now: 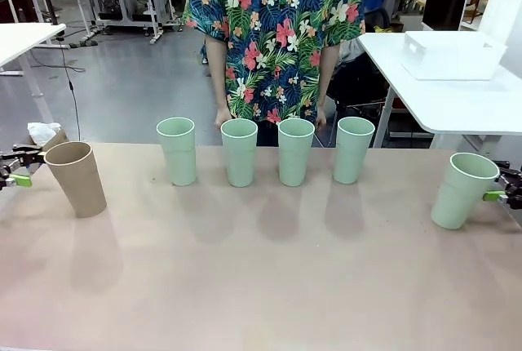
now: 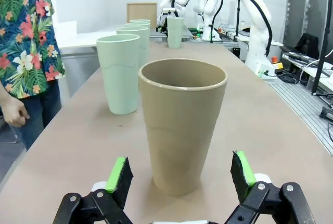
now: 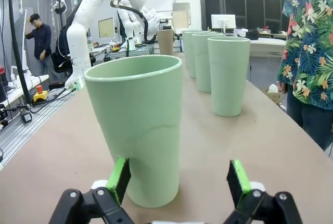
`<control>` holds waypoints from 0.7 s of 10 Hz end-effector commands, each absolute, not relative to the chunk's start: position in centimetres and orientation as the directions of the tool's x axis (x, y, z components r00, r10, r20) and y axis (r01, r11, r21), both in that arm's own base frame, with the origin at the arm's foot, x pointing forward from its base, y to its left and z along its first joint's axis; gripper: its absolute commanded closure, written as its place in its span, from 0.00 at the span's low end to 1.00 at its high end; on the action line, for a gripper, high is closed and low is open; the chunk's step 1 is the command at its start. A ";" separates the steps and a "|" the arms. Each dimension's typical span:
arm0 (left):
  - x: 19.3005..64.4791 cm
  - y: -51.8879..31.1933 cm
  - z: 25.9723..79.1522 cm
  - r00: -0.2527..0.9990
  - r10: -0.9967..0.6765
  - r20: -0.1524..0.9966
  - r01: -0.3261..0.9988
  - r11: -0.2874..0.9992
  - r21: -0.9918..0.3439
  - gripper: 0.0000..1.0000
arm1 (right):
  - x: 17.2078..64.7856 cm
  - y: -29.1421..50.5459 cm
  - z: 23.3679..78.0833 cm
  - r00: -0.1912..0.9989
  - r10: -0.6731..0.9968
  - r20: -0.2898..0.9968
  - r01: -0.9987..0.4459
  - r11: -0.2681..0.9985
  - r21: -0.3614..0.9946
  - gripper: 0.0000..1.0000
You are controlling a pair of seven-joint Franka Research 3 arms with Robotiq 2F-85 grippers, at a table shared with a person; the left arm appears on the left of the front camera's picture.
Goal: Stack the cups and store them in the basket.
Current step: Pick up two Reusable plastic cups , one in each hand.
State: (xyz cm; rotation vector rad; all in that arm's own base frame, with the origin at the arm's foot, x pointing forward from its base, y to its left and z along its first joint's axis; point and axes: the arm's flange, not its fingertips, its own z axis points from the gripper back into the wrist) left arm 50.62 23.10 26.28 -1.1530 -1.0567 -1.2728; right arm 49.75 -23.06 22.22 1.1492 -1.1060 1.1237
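No legible text, label, brand or number on anything.

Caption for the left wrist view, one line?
Open left gripper faces a tan-brown tapered plastic cup, with a row of pale mint-green plastic cups behind it on the table.

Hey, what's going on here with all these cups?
The left gripper is open just short of the tan cup at one end of the table, and the right gripper is open just short of a mint cup at the other end; both cups stand on the table. Four more mint cups stand in a row before a person at the far side. Nothing is stacked yet; the white basket sits on a neighbouring table.
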 end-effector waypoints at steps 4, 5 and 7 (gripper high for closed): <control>48.6 21.0 26.3 0.000 -0.092 0.996 0.999 -0.038 -0.003 0.00 | 49.3 -22.0 22.1 0.090 0.064 0.994 -0.995 0.047 0.087 0.00; 48.4 20.6 26.4 -0.006 -0.083 0.997 0.999 -0.035 0.003 0.00 | 49.3 -21.9 22.2 0.089 0.059 0.994 -0.995 0.038 0.087 0.00; 48.6 19.7 26.0 -0.030 -0.090 0.995 0.999 -0.031 0.027 0.00 | 49.2 -21.6 22.2 0.090 0.047 0.995 -0.996 0.019 0.089 0.00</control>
